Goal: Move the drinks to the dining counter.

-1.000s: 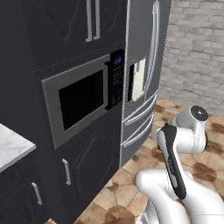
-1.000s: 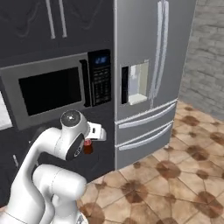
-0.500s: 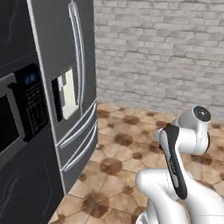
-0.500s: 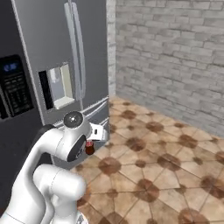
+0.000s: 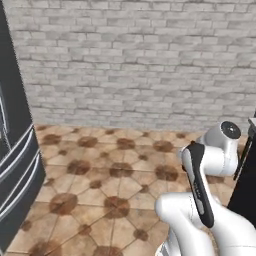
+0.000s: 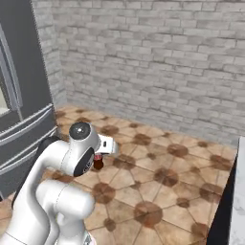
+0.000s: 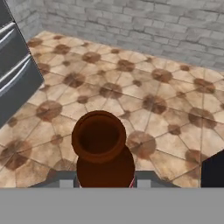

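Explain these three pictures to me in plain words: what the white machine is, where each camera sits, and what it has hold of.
The white machine is a robot arm on a base that drives around a rendered kitchen. Two cameras ride on that base behind the arm, one to its left and one to its right; both look over it at a tiled floor and a grey brick wall, with a steel fridge at the left edge. The third camera sits on the hand itself and looks down along the gripper. The gripper is closed on a dark brown bottle, seen there from above with its mouth toward the camera. In the right camera's picture the bottle shows as a small dark shape beside the arm's wrist.
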